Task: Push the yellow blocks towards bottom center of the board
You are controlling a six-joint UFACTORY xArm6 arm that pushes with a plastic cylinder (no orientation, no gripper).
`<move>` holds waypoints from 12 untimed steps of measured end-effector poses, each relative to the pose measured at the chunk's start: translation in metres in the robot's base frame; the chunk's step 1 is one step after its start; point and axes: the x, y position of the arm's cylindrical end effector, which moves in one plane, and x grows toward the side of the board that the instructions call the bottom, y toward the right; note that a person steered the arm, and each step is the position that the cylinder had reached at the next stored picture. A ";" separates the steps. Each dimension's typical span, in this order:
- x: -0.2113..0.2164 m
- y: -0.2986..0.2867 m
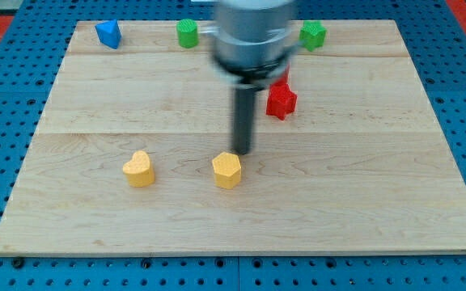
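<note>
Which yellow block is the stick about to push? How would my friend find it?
Look at the wooden board, bottom half, near the middle. Two yellow blocks sit there side by side. It's the yellow block on the view's right, right under my tip; the heart-shaped yellow block sits alone farther left.

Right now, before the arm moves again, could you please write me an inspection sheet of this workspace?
Surface: wooden board of light planks, flat.
Job's things: yellow heart-shaped block at lower left of centre; yellow hexagonal block near bottom centre; the two stand apart.
Clutter: blue block and green block at the view's top; second green block at top right; red block right of the rod.
Grippers: none; my tip sits just above and right of the hexagonal block, very close; contact cannot be told.
Cables: nothing seen.
Surroundings: blue perforated base around the board.
</note>
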 end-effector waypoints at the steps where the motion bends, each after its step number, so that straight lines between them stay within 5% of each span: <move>1: 0.014 0.033; 2: 0.047 0.053; 4: -0.075 0.022; 8: 0.052 -0.027; 9: 0.004 -0.039; 10: -0.031 -0.120; 11: 0.025 -0.127; 12: 0.026 -0.082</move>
